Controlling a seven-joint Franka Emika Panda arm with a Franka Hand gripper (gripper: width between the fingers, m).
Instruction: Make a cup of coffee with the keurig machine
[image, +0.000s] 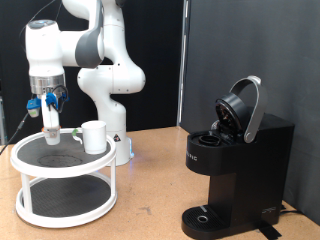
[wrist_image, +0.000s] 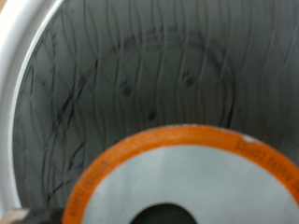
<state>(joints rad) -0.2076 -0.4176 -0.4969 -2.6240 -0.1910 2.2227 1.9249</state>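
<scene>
The tool (image: 51, 112) is hanging over the white two-tier rack (image: 30, 158) at the exterior view's left, gripping a small white pod (image: 52, 130) just above the top shelf. The cup (image: 94, 136) is sitting on that shelf, just right of the pod. We're seeing the keurig machine (image: 240, 160) standing well apart on the tabletop (image: 150, 190), its lid (image: 244, 105) up.

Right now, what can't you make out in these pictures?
- Orange-rimmed disc: wrist view, blurred, cut off by the edge.
- The keurig machine: lid raised, chamber too dark.
</scene>
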